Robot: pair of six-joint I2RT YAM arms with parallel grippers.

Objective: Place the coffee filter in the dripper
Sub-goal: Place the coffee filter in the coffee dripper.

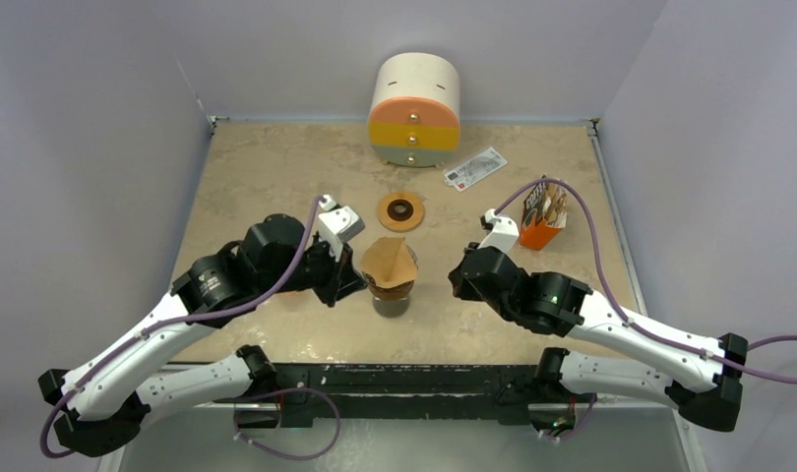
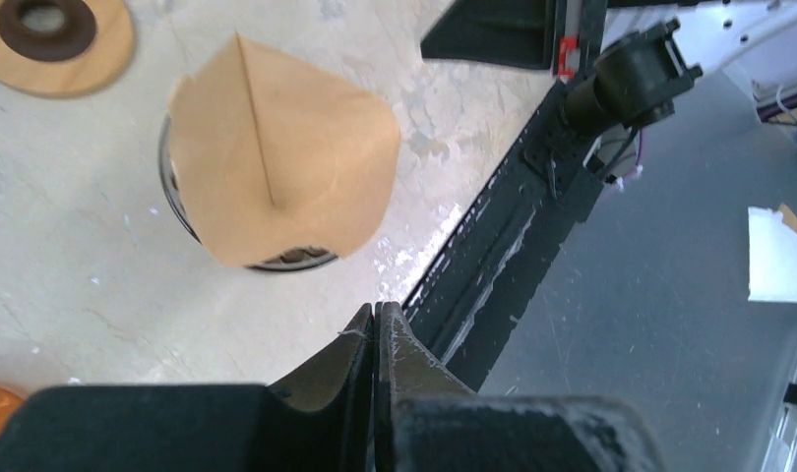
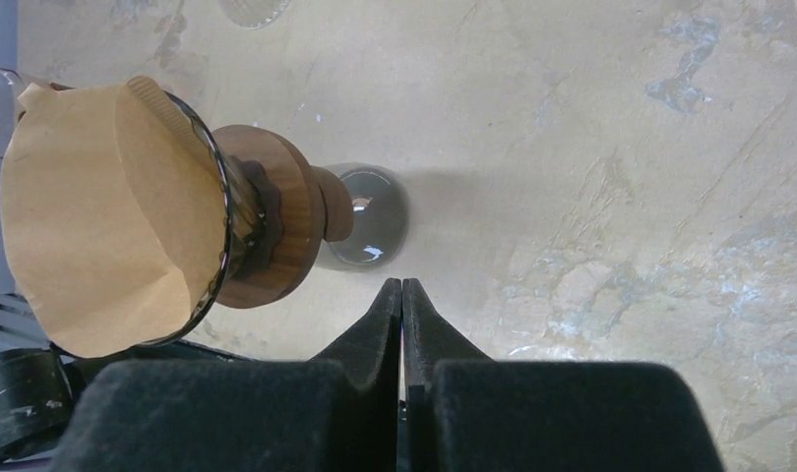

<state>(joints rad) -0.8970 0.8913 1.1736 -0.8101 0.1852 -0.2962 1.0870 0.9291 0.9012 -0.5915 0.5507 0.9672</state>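
Filter [image 1: 390, 258] = thin brown paper cone, v. light, floppy, creases easily. Sits mouth-up in dripper [image 3: 267, 226] at mid desk [image 1: 276, 167], top edge proud of the glass rim; prob. seated, maybe not pressed fully down. Left fingers [image 2: 377, 329] pinched shut, nothing btwn them, near dripper. Right fingers [image 3: 402, 300] also shut and empty, on the other side, apart from it. If re-gripping: pinch upper edge or seam fold, gently, since paper crumples or tears. Dripper stands on glass pot [image 3: 367, 218], looks top-heavy, so avoid knocks.
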